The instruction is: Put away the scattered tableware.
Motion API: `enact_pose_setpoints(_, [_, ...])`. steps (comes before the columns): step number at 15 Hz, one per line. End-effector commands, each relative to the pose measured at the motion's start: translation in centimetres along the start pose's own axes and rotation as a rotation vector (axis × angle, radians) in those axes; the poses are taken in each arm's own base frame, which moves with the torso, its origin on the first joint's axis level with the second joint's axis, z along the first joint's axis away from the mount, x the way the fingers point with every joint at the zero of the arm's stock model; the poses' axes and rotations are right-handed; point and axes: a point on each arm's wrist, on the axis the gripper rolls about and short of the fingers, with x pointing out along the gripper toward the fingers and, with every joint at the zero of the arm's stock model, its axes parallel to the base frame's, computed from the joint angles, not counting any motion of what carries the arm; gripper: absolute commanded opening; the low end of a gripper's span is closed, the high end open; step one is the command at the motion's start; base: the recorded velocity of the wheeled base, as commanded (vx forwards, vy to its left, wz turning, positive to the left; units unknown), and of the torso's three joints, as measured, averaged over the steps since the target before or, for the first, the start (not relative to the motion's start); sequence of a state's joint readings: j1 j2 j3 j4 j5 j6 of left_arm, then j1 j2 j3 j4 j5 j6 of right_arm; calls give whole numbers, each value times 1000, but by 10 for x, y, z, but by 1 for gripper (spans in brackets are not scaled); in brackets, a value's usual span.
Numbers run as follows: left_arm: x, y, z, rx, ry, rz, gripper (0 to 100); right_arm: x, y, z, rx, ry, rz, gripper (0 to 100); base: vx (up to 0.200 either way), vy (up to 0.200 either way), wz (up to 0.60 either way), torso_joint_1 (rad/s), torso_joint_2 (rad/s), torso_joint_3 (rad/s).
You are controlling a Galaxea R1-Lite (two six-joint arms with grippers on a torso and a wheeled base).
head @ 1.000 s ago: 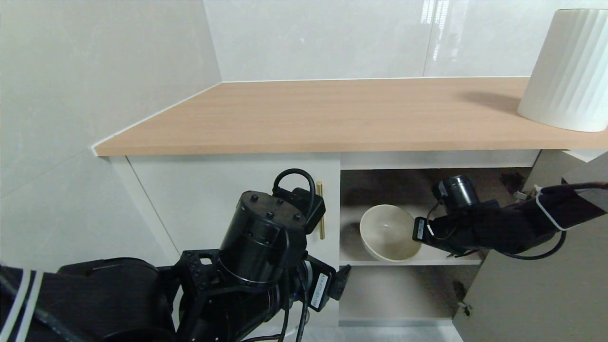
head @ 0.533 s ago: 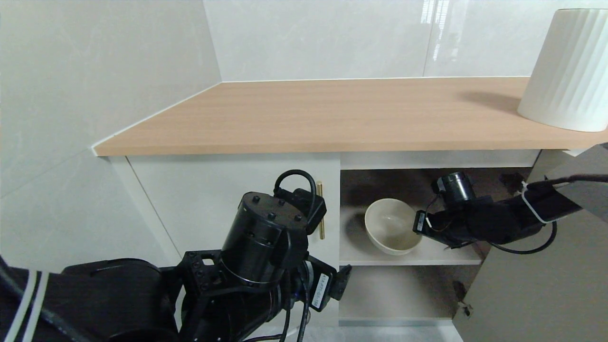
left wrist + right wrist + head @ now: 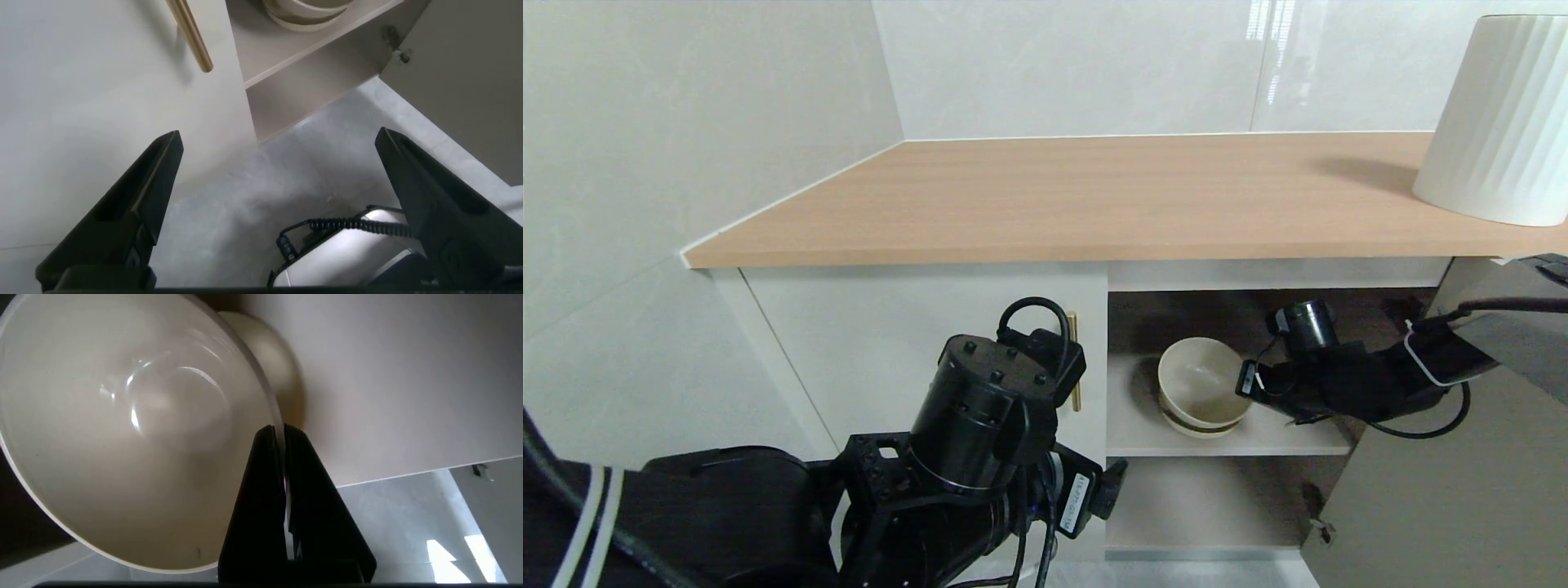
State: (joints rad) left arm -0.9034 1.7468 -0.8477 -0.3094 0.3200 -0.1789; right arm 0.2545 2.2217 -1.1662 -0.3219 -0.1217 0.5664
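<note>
A cream bowl (image 3: 1199, 382) hangs tilted over the upper shelf (image 3: 1298, 445) of the open cabinet. My right gripper (image 3: 1243, 394) is shut on the bowl's rim from the right. The right wrist view shows the fingers (image 3: 265, 482) clamped on that rim, and the bowl (image 3: 139, 425) faces the camera. Under it sits a second bowl (image 3: 1201, 425) with a dark band, also seen as a cream bowl (image 3: 265, 347) behind the held one; whether the two touch I cannot tell. My left gripper (image 3: 278, 212) stands open low before the closed left door, holding nothing.
The closed left door carries a brass handle (image 3: 1076, 371). The right cabinet door (image 3: 1429, 498) swings open toward me beside the right arm. A white ribbed vessel (image 3: 1503, 122) stands on the wooden countertop (image 3: 1054, 196). A lower shelf (image 3: 1201, 506) lies beneath.
My right gripper has carried the bowl deeper into the cabinet and a little right, turning it more upright. The banded bowl under it has come into sight. The left arm has barely moved.
</note>
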Motion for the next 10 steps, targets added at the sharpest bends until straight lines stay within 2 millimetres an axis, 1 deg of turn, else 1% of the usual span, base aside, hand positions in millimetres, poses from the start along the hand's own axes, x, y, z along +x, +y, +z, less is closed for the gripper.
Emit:
enact_pose_setpoints(1, [1,0,-1,0,2,1,100,3,-3,1,5,0,-7,0,0,0,0,0,0,0])
enact_pose_setpoints(5, [1,0,-1,0,2,1,100,9,-5,-3,3,3,-11,0,0,0,0,0,0,0])
enact_pose_setpoints(10, [0,0,0,-1,-1,0,100,12,-5,-5,2,1,-16,0,0,0,0,0,0,0])
